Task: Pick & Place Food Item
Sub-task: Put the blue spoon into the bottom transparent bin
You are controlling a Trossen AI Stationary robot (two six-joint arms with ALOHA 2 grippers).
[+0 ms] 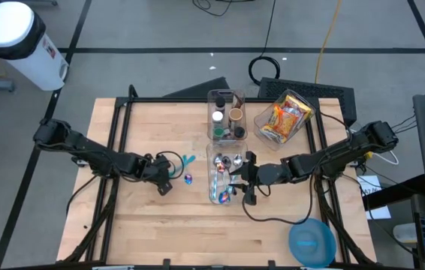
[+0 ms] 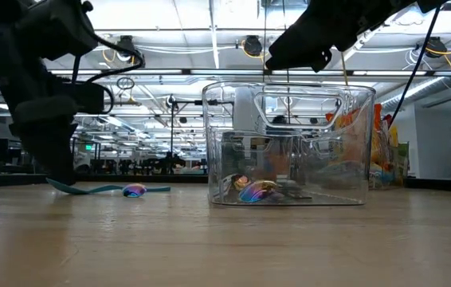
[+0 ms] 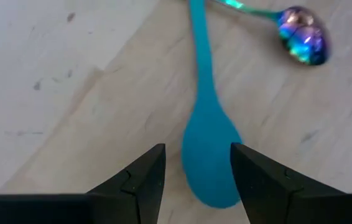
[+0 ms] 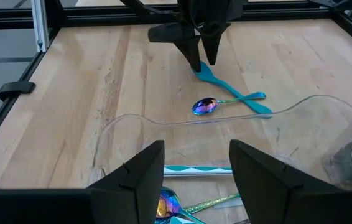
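A teal spoon point(image 3: 208, 155) lies flat on the wooden table, crossed by an iridescent spoon point(image 3: 302, 42) beside it. My left gripper point(image 3: 198, 152) is open and low over the teal spoon's bowl point(image 4: 204, 71), one finger on each side. It also shows in the high view as my left gripper point(image 1: 165, 183). My right gripper point(image 4: 194, 177) hangs open above a clear bin point(image 4: 163, 122); in the high view my right gripper point(image 1: 241, 178) sits over the bin's right side. The bin holds more utensils point(image 2: 257, 191). My left gripper comes at the teal spoon's bowl point(image 3: 210, 180) from above, slanting down, with its fingers point(image 3: 145, 180) on either side of the bowl. I cannot tell whether they touch it. The spoon lies flat on the table.
A second clear bin point(image 1: 226, 116) with jars stands behind the first. A tilted clear container with snack bags point(image 1: 284, 116) is at the far right. A blue bowl point(image 1: 311, 244) sits near the right front corner. A black frame point(image 1: 115, 120) runs around the tabletop.
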